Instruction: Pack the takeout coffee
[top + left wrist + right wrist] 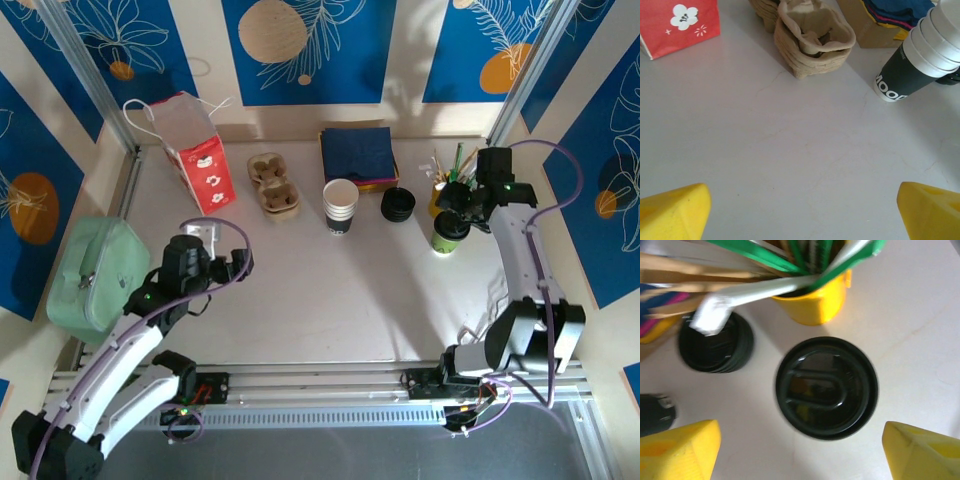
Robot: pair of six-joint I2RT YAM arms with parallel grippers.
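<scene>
Black-lidded, the coffee (826, 388) stands just below our right hand (800, 435), centred between its released, wide-spread fingers (680, 450).

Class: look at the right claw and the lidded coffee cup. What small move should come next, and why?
Probably lower the right claw over the takeout coffee: its jaws stand open, the cup sits upright and centred between them, and nothing is gripped yet.

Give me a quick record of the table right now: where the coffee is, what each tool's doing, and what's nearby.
Takeout coffee: upright, lidded, beside yellow utensil holder
Right tool: open, above the coffee, nothing held
Left tool: open, over bare table
Cup carrier: empty, left of stack of cups
Red paper bag: standing, far left
</scene>
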